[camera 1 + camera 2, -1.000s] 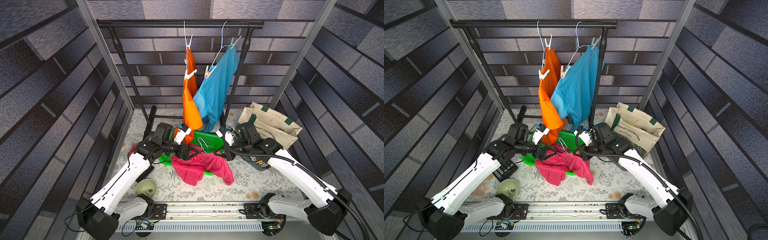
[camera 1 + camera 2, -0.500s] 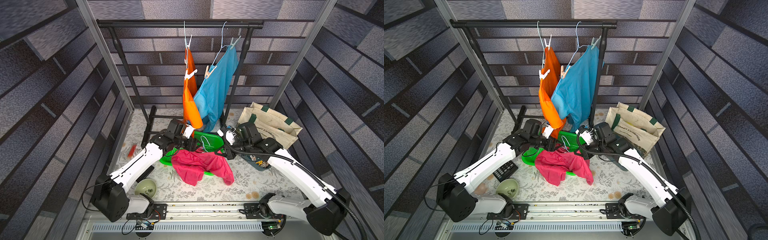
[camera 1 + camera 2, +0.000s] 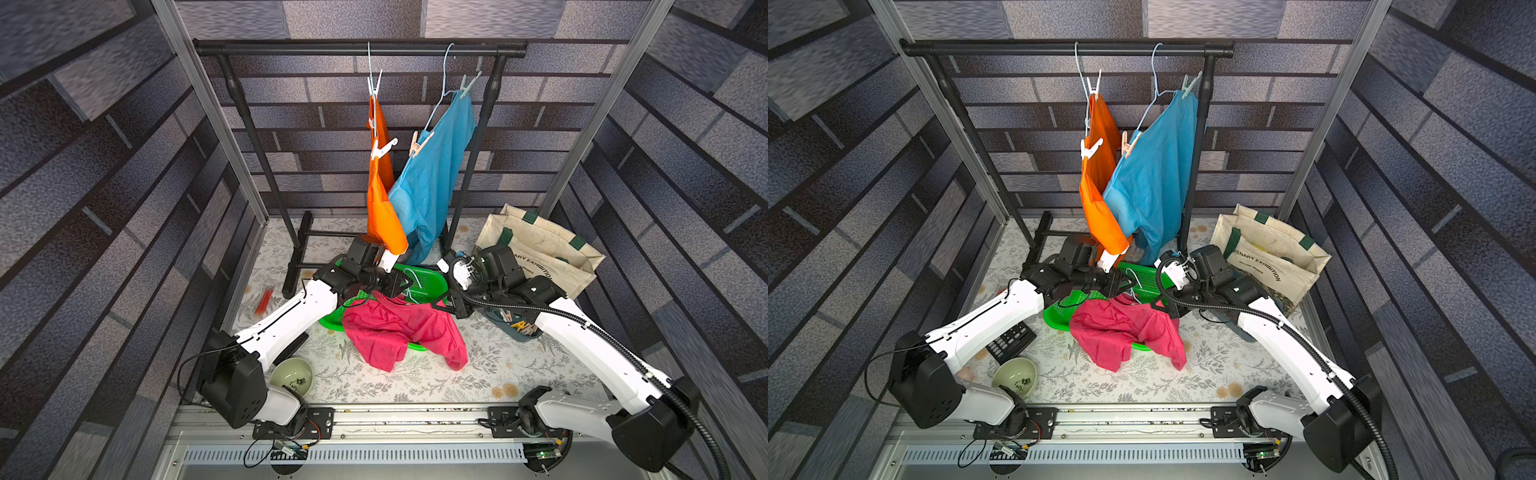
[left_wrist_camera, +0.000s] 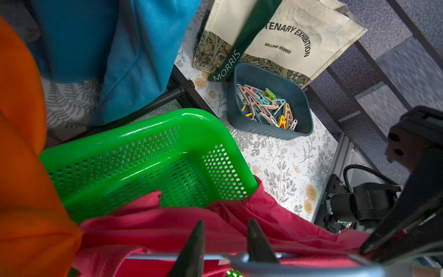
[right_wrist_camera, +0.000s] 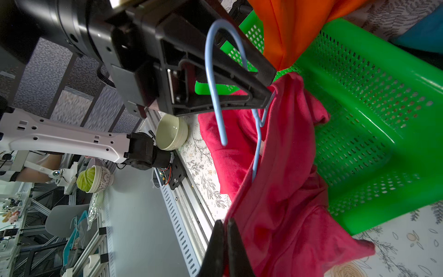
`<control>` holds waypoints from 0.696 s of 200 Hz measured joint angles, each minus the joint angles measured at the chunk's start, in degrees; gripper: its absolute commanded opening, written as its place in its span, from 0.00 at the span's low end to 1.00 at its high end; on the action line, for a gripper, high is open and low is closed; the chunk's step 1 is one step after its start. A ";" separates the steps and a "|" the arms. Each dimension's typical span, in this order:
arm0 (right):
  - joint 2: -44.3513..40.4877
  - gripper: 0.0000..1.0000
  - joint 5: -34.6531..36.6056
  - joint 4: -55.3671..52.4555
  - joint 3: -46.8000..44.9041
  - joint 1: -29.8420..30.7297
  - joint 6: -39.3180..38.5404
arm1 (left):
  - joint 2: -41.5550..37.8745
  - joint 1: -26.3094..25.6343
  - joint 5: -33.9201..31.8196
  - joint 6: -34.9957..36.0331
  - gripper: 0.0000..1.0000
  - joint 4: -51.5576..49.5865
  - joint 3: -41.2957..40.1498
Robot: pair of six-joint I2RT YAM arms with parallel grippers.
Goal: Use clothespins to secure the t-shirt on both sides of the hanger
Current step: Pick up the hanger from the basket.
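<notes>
A red t-shirt is draped over the front of the green basket with a light-blue wire hanger in its neck. My left gripper reaches over the basket. Its jaws stand a narrow gap apart, and the hanger's neck and wire cross between them. My right gripper is shut on the t-shirt's edge at the right. Loose pastel clothespins fill a blue-grey tub beside the basket. In the top views my right arm partly hides the tub.
An orange shirt and a blue shirt hang pinned on the black rack, right above my left wrist. A cream tote bag stands at the back right. A green bowl and a keypad lie front left.
My left arm moved a little further over the basket to the hanger. The right arm and the t-shirt stayed put.
</notes>
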 measured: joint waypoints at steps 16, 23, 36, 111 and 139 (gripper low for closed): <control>0.00 0.00 0.07 0.02 -0.13 -0.11 0.02 | 1.22 0.00 0.20 -0.96 0.04 0.24 1.42; 0.00 0.00 0.20 0.04 -0.20 -0.15 0.02 | 1.77 -0.02 0.22 -1.31 0.01 0.52 2.03; -0.07 0.02 0.57 0.09 -0.35 -0.22 0.04 | 2.45 -0.13 0.07 -1.97 0.00 0.76 3.17; -5.14 0.62 8.83 0.44 -0.98 -0.22 1.49 | -0.68 -4.33 -17.29 -2.93 0.00 -9.29 11.54; -6.93 0.64 11.98 0.42 -0.98 -0.22 1.53 | -5.68 -5.79 -25.11 -2.49 0.00 -14.10 17.77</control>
